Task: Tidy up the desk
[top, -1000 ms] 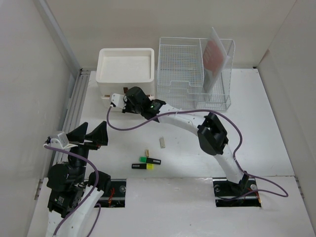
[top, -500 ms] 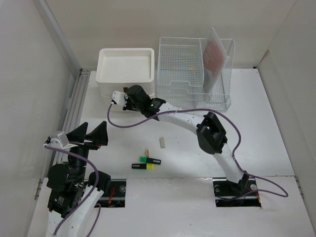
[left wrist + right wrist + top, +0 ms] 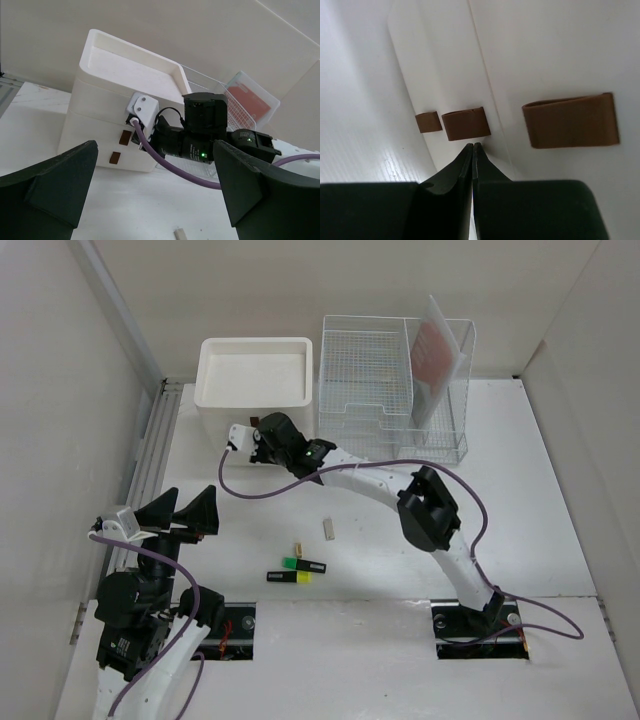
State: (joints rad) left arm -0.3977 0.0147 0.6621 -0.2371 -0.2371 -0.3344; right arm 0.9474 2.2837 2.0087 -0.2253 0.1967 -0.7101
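Highlighters lie on the white desk, which fills the whole floor between the beige walls. The left gripper hangs wide open over its near-left part, same as a second ago. Further back, the right gripper, fingers pressed together on nothing, has nudged a bit closer to the three-drawer box, with its tips right by a brown pull tab.

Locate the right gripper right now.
Top view, far left-centre of the desk: the right gripper, shut, has its tips at the front of the white drawer box by its brown pull tabs, left of the wire tray.
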